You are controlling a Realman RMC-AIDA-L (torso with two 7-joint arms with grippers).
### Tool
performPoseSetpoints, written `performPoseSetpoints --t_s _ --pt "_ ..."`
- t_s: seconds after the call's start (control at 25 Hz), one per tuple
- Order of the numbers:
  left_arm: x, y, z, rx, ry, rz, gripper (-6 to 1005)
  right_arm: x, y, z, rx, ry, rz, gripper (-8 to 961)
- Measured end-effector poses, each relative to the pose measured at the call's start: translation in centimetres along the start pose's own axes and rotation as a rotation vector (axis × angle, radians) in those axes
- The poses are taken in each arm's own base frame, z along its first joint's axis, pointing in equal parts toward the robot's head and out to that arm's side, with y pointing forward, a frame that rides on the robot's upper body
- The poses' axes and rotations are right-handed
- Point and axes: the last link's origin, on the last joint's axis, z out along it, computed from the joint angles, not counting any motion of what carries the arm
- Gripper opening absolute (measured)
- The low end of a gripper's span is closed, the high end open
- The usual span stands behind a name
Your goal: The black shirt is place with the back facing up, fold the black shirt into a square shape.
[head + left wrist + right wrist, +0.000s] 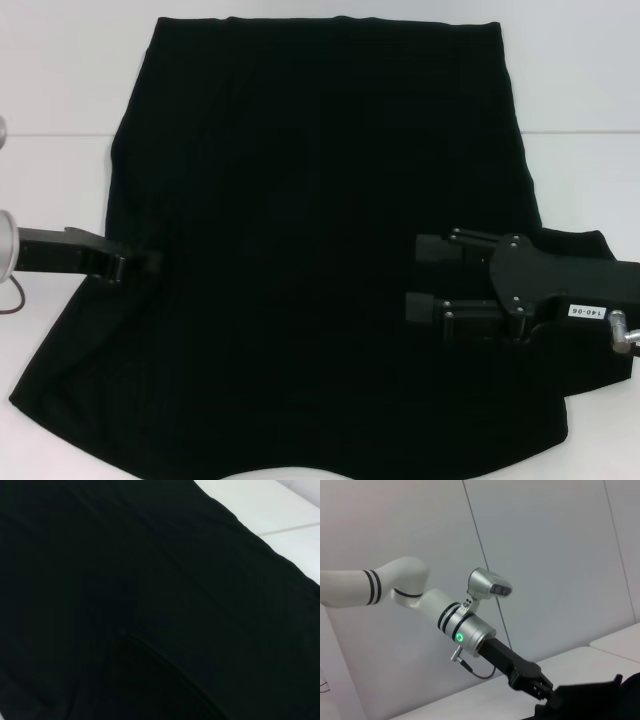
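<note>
1. Black shirt [300, 250] fills most of the head view, spread from the top centre of the frame down to the bottom edge, on a white table [60, 90].
2. Left gripper [150, 262] sits at the middle left of the head view, at the shirt's left edge. Its tips meet the dark cloth there, so it appears to pinch that edge, though how far the fingers are apart cannot be told.
3. Right wrist view shows that same left gripper [545, 692] at the lower centre, its fingertips touching a raised bit of black cloth [590, 700].
4. Right gripper [425, 275] lies at the middle right of the head view, over the shirt. Its two fingers look parted, one above the other in the frame. Black on black hides whether any cloth lies between them.
5. Risk, as a judgement: if the left grip holds only a thin bite of cloth, the edge could slip out during a fold and leave the shirt crooked.
6. Another risk: if the two arms pull unevenly, the cloth could bunch and spoil the square shape.
7. Appearance: plain matte black, soft, no print, lying mostly flat; at the lower right a sleeve sticks out flat to the side. The left wrist view shows dark cloth [125, 605] with a faint crease, and white table in the upper right corner.
</note>
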Motion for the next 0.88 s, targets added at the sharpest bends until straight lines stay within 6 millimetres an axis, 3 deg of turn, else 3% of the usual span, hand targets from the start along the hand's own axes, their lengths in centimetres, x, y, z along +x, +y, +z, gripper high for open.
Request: performPoseSetpoints --t_s 0.56,0.88 --pt "0.6 1.3 1.4 -0.041 -0.013 -0.038 183 -0.3 -0.2 -0.3 0.010 -0.008 -0.009 897" --pt "1.0 3.0 1.2 -0.161 -0.030 -0.018 508 -1.0 -0.8 -1.2 0.047 -0.047 0.000 896"
